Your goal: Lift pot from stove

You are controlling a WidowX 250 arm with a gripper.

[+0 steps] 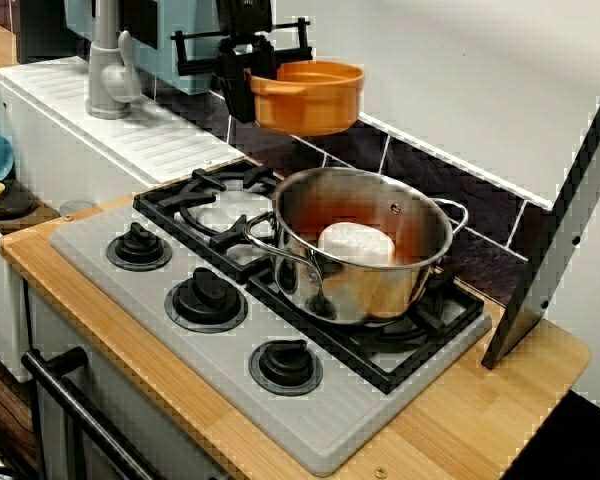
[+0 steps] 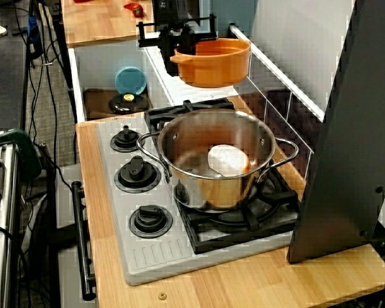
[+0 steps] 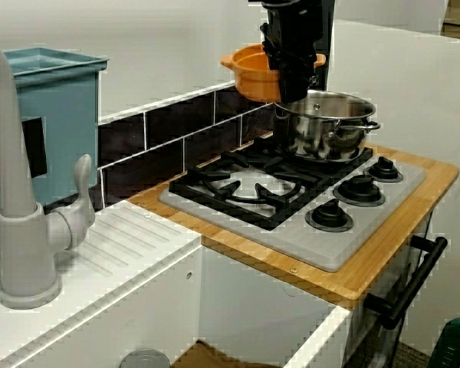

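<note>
The gripper (image 1: 242, 85) is clamped on the orange pot's (image 1: 310, 97) rim; the pot hangs well above the stove (image 1: 310, 420), beside the steel pot (image 1: 365, 245); hold it level, grip firm.

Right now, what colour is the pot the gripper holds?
Orange; the pot shows best in the front-left view.

From the sink side my tool (image 3: 291, 73) hides part of the pot (image 3: 249, 73); arm cut off at the top edge.
</note>
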